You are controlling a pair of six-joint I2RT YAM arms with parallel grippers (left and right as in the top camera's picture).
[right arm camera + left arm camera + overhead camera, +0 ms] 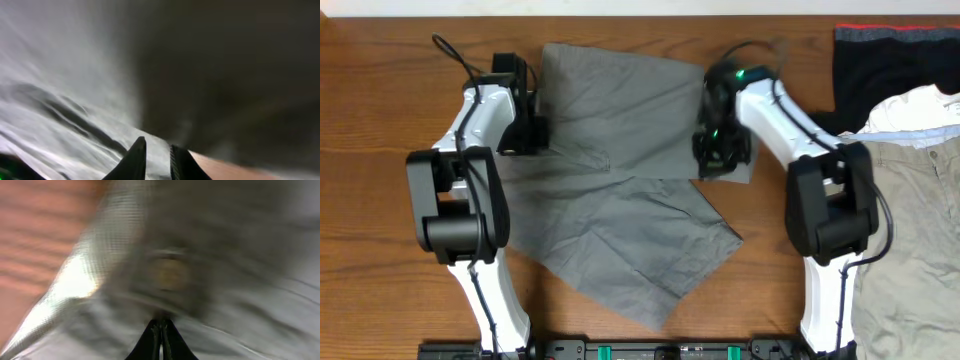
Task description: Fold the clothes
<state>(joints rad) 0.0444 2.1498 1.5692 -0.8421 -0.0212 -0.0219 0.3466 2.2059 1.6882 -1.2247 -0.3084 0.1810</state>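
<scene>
Grey shorts (pixel 620 170) lie between both grippers: left gripper (pixel 161 326) pinches their waistband by the button (pixel 167 275); right gripper (pixel 157 144) is slightly parted at their edge, grip unclear.

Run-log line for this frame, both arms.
grey shorts: spread on table | left gripper: jaws shut at shorts' edge | right gripper: jaws slightly apart at opposite edge

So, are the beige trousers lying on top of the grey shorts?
No, the beige trousers lie off to the far right, apart from the grey shorts spread in the middle.
</scene>
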